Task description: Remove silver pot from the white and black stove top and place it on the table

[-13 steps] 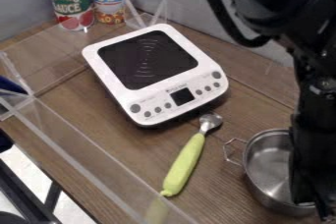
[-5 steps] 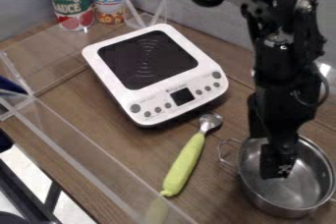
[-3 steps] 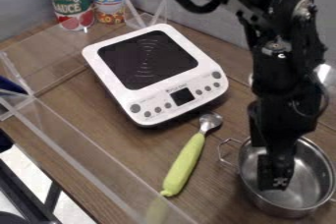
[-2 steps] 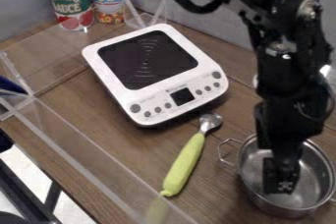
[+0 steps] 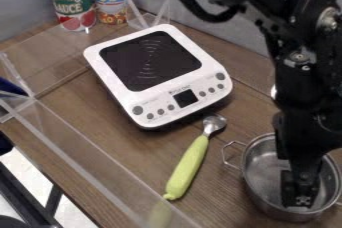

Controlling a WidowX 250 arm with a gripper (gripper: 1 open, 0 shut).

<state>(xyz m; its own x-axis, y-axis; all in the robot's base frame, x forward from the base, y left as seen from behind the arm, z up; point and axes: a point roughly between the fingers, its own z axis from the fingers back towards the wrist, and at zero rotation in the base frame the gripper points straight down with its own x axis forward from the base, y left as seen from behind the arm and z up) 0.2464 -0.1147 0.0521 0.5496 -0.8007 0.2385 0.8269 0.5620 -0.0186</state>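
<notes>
The silver pot (image 5: pixel 262 170) stands on the brown table (image 5: pixel 94 122) at the lower right, off the stove top. The white and black stove top (image 5: pixel 158 70) lies in the middle of the table with nothing on it, its button panel facing the front right. My gripper (image 5: pixel 305 189) points down into the right side of the pot, open, its dark fingers (image 5: pixel 297 184) low inside the rim. The black arm hides the pot's right half.
A small metal scoop with a yellow-green handle (image 5: pixel 191 164) lies between the stove and the pot. Two cans (image 5: pixel 74 0) stand at the back left corner. Clear acrylic walls (image 5: pixel 83 177) run along the table edges.
My gripper has slid toward the lower right inside the pot, staying open. The pot, stove and scoop have kept their places.
</notes>
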